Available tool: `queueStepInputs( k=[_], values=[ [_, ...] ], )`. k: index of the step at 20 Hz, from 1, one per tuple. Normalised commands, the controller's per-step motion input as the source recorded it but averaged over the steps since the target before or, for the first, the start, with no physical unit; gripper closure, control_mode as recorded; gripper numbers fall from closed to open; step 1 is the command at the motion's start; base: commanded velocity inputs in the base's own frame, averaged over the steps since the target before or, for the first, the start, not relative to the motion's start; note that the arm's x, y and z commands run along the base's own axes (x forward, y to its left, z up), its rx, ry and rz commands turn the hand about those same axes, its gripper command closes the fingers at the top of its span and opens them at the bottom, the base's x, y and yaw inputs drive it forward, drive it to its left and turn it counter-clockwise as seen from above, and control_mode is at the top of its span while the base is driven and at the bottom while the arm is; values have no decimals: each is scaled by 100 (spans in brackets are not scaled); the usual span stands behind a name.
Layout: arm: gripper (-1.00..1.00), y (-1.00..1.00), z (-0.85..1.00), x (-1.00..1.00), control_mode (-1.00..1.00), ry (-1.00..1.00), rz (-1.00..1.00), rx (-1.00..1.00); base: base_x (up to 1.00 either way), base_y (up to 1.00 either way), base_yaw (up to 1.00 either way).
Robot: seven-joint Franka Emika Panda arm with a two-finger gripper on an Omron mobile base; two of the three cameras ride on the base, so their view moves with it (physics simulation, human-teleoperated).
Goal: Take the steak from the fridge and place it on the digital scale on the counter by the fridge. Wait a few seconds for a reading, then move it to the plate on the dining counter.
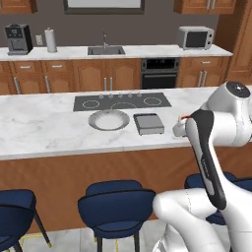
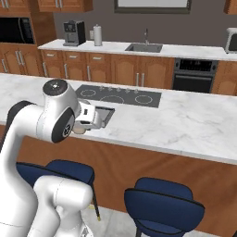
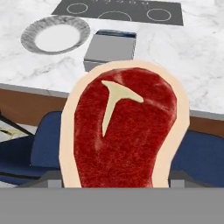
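Observation:
My gripper [image 1: 180, 129] is shut on the steak [image 3: 124, 131], a red slab with a pale tan rim that looms close in the hand view. It hangs over the front edge of the dining counter [image 1: 39, 128], to the right of the digital scale [image 1: 148, 123]. The scale is a grey square slab, and the round plate [image 1: 109, 119] lies just left of it. In the hand view, the scale [image 3: 110, 48] shows just beyond the steak and the plate [image 3: 55, 35] sits at the upper left. From the right base view, a tan edge of the steak [image 2: 79, 130] peeks below the hand. The fridge is out of view.
A black cooktop [image 1: 122, 102] lies behind the plate and scale. Blue stools [image 1: 115, 199] stand along the counter's wood front, below the gripper. The rear counter carries a sink [image 1: 106, 50], a microwave [image 1: 196, 37] and a coffee machine [image 1: 17, 38].

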Motion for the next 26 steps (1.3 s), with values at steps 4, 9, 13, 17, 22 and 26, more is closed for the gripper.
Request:
queueStepInputs(
  k=[4,9,13,17,22,26],
  values=[
    [100,34,0,47,-100,-26,26,0,0,0,0],
    [100,4,-2,83,-100,-18,25,0,0,0,0],
    [100,0,-6,96,-100,-2,13,-1,0,0,0],
    [100,0,4,100,-100,35,-2,-14,0,0,0],
    [100,0,5,77,-100,53,-4,-12,0,0,0],
    [100,2,-18,34,-100,30,0,-1,0,0,0]
  ],
)
